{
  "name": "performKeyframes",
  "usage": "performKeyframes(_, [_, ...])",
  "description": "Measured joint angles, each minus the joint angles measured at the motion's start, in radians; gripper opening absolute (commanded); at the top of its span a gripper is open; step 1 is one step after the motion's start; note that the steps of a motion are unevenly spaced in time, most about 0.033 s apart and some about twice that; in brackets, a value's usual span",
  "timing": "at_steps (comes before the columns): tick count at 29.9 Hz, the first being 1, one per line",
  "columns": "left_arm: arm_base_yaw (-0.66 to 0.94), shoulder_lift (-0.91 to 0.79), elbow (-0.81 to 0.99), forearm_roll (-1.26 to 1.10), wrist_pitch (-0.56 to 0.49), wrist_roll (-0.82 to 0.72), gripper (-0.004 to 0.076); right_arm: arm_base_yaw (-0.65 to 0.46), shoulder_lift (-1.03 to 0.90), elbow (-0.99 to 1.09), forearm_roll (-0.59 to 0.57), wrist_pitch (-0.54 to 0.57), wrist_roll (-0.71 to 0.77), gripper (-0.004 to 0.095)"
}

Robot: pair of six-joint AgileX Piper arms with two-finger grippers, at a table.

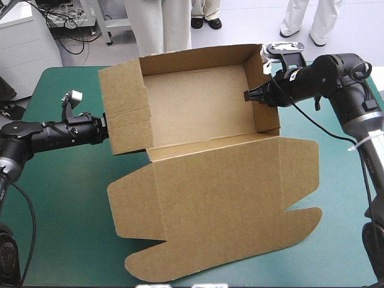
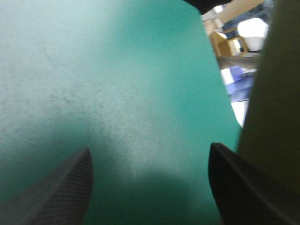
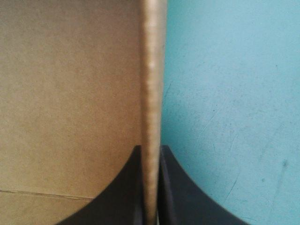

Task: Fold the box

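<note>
The brown box (image 1: 198,102) stands as an open tray at the middle back of the table, walls raised. Its lid (image 1: 222,204) lies flat toward the front edge, with two rounded flaps. My right gripper (image 1: 255,95) reaches over the tray's right wall (image 3: 152,70) and is shut on it (image 3: 151,187), one black finger inside and one outside. My left gripper (image 1: 107,129) is held well above the table, against the outside of the left wall. It is open (image 2: 150,187), with only teal-green cover between its fingers and the brown board (image 2: 276,93) just beside one finger.
Bare teal-green cover (image 1: 66,198) lies at the front left beside the lid, and a narrower strip (image 1: 342,198) runs along the right. The lid reaches almost to the table's front edge.
</note>
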Motion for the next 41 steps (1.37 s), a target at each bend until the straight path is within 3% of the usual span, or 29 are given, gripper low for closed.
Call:
performKeyframes(3, [0.0, 0.0, -0.014, -0.053, 0.044, 0.02, 0.0491, 0.0, 0.016, 0.0, -0.007, -0.006, 0.009, -0.0023])
performKeyframes(16, [-0.007, 0.001, -0.138, -0.125, 0.058, 0.003, 0.0488, 0.0, 0.028, 0.0, -0.08, -0.014, 0.042, -0.0023])
performKeyframes(41, [-0.139, -0.023, -0.142, -0.135, 0.065, 0.026, 0.0487, 0.0, 0.028, 0.0, -0.122, -0.014, 0.053, -0.0022])
